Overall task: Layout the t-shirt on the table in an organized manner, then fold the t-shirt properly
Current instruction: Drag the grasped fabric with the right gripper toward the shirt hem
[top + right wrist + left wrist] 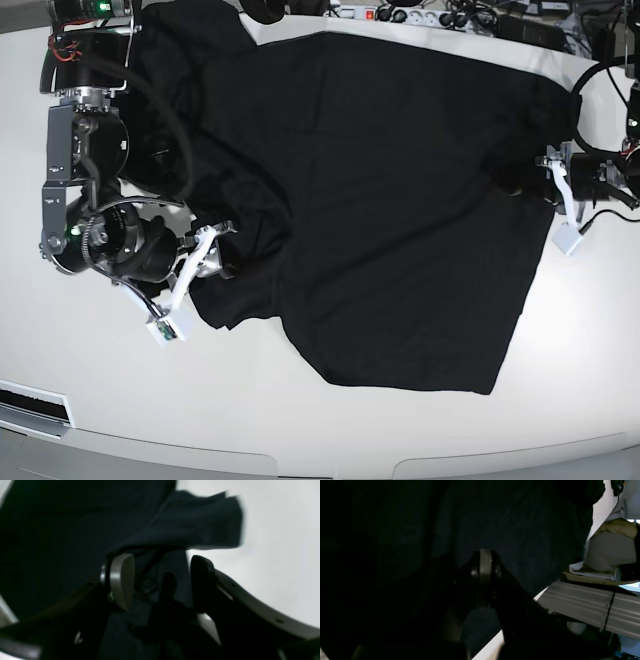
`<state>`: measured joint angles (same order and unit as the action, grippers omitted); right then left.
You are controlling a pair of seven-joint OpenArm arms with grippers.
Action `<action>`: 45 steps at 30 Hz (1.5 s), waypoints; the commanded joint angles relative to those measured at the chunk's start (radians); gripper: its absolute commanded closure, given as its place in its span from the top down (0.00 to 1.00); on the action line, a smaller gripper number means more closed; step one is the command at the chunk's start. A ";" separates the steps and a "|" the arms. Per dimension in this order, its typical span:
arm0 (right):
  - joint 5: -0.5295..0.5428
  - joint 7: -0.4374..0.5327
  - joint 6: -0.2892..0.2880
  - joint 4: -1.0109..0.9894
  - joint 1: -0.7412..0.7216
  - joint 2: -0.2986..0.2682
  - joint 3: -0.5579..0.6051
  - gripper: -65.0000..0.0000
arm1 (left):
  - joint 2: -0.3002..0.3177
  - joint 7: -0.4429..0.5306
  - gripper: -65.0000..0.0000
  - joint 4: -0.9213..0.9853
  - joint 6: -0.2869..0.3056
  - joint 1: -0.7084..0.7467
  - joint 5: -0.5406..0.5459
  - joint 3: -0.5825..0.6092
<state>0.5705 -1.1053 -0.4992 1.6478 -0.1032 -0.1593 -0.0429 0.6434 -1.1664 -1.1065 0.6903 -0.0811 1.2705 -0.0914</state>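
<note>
The black t-shirt (pixel 380 200) lies spread over the white table (pixel 300 420), its left side bunched. My left gripper (pixel 522 180) is at the shirt's right edge, where the fabric puckers. In the left wrist view the left gripper (pixel 485 565) has its jaws together on the t-shirt (pixel 520 530). My right gripper (pixel 222 250) is at the shirt's lower left sleeve area. In the right wrist view the right gripper (pixel 162 580) is open, with the dark t-shirt (pixel 50 542) lying between its fingers (pixel 122 580) and bare table (pixel 275 542) to the right.
A power strip and cables (pixel 420 14) lie along the table's back edge. A black cable loop (pixel 600 90) sits at the far right. The table's front edge (pixel 300 465) runs along the bottom. A grey ribbed panel (pixel 595 607) shows beyond the table.
</note>
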 commanded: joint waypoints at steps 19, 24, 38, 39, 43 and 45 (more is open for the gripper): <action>0.051 0.301 0.086 -0.504 -0.192 0.034 -0.010 0.57 | 0.021 0.015 0.00 -0.013 0.008 -0.016 0.020 -0.010; 0.050 0.321 0.101 -0.570 -0.239 0.048 -0.011 0.57 | 0.021 0.014 0.00 -0.013 0.008 -0.016 0.020 -0.010; -0.100 0.424 0.069 -0.656 -0.273 0.096 -0.010 0.00 | 0.021 0.015 0.00 -0.013 0.008 -0.016 0.020 -0.010; -0.109 0.420 0.043 -0.656 -0.283 0.096 -0.010 0.00 | 0.021 0.014 0.00 -0.013 0.008 -0.016 0.020 -0.010; -0.108 0.389 -0.021 -0.653 -0.335 0.095 -0.010 0.00 | 0.021 0.015 0.00 -0.013 0.008 -0.016 0.020 -0.010; -0.104 0.340 -0.025 -0.644 -0.361 0.095 -0.010 0.00 | 0.021 0.014 0.00 -0.013 0.008 -0.016 0.020 -0.010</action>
<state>0.4492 -0.7891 -0.5167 0.9813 -0.4332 -0.0605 -0.0505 0.6430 -1.1660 -1.1065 0.6903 -0.0811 1.2709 -0.0914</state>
